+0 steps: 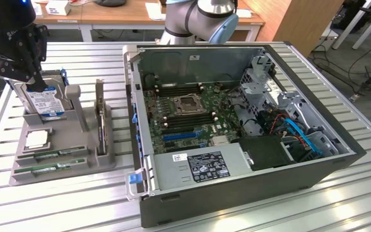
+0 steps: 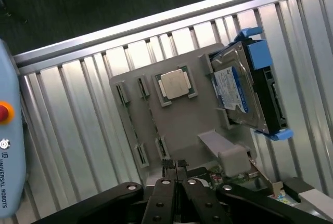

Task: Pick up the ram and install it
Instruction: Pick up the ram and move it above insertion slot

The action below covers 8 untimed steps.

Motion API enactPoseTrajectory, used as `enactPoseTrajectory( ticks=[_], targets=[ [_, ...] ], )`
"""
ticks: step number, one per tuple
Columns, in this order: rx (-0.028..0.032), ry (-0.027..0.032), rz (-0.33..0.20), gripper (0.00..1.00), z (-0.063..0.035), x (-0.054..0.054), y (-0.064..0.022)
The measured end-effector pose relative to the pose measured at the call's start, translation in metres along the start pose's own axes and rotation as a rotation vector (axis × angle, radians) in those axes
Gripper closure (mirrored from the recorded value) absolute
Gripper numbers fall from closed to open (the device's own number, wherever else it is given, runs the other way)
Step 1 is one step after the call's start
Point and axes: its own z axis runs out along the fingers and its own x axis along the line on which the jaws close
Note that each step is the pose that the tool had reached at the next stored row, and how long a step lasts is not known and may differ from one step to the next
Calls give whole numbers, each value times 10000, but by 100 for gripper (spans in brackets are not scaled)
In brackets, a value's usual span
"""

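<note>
Above the grey holder (image 2: 177,125) on the bench (image 1: 76,198), the pincer (image 2: 174,166) is clenched shut and empty; the ram (image 1: 51,168) lies in the holder.

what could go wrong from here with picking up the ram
1. The black gripper is shut and hangs right by the upright silver hard drive with the blue label. A careless move down or sideways could knock the drive.
2. The two thin green ram sticks lie close together in the grey tray, so taking one may nudge the other.
</note>
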Motion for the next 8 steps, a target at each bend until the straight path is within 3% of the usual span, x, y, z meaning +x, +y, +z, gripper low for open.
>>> enactPoseTrajectory(
  ticks=[5,8],
  targets=[
    [-9,26,-703,91,3,1,2],
    [-8,34,-818,91,5,1,3]
  ],
)
